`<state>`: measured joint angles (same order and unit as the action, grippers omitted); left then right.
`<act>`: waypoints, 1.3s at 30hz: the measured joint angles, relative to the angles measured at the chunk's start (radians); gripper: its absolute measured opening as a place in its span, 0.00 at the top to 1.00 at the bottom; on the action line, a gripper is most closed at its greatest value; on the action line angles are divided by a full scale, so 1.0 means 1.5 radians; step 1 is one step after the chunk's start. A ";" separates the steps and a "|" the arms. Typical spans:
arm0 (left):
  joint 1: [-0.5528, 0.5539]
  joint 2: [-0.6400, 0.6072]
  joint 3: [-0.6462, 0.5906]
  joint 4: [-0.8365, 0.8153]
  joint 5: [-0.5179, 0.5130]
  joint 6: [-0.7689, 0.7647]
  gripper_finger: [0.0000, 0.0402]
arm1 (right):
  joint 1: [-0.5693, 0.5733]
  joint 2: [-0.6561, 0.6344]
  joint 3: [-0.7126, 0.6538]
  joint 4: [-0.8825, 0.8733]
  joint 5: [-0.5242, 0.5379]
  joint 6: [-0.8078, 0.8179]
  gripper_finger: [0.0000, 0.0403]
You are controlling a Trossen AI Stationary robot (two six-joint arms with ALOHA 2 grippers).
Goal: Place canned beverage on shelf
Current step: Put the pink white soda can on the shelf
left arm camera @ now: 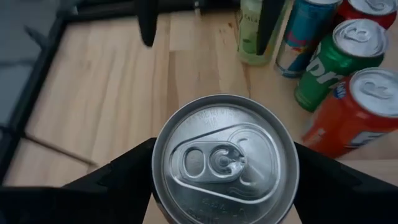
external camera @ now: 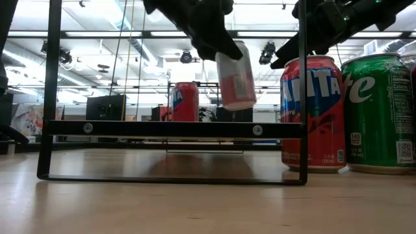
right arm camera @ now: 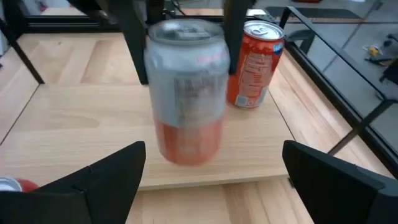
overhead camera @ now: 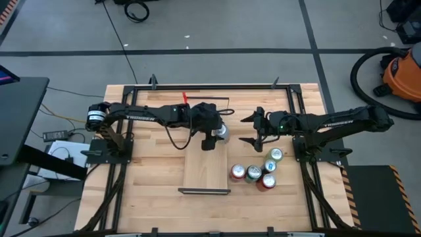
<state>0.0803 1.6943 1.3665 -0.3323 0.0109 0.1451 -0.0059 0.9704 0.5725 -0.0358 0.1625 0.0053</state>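
My left gripper (overhead camera: 212, 137) is shut on a silver-topped can with a red lower part (right arm camera: 186, 93), held over the right edge of the shelf (overhead camera: 207, 174), a long light-wood plank with black end frames. The can also shows in the low view (external camera: 235, 75) and in the left wrist view (left arm camera: 225, 158). An orange can (right arm camera: 255, 62) stands upright on its base on the shelf's far part; it also shows in the low view (external camera: 185, 102). My right gripper (overhead camera: 253, 131) is open and empty, just right of the shelf, facing the held can. My left gripper pinches the can between its two fingers, one finger (left arm camera: 124, 177) on each opposite side of the wall just below the rim (left arm camera: 163, 186). The fingers come from above and from the table's left. The can is slightly tilted and hangs clear of the shelf.
Several cans stand on the table right of the shelf's near half (overhead camera: 253, 173), among them a green one (external camera: 377, 110) and a red one (external camera: 312, 110). The shelf's black end frame (external camera: 172, 129) stands at the near end. The table's frame rails (overhead camera: 299, 99) run along the sides.
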 joint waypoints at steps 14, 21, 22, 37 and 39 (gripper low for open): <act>-0.001 -0.004 0.045 -0.130 -0.236 -0.273 0.24 | 0.126 0.024 -0.051 0.074 0.125 0.019 0.04; 0.011 0.000 0.045 -0.070 -0.241 -0.304 0.24 | 0.152 0.026 -0.051 0.085 0.158 0.014 0.04; 0.010 0.001 0.045 -0.053 -0.239 -0.300 0.24 | 0.152 0.026 -0.051 0.089 0.158 0.013 0.04; 0.029 0.087 0.160 -0.113 -0.190 -0.257 0.24 | 0.153 -0.025 -0.050 0.031 0.178 0.006 0.04; 0.038 0.097 0.160 -0.105 -0.183 -0.258 0.24 | 0.153 -0.040 -0.050 0.017 0.180 0.013 0.04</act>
<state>0.1373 1.8402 1.6061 -0.4898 -0.2635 -0.2417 0.2241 0.9104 0.4976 -0.0107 0.4330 0.0240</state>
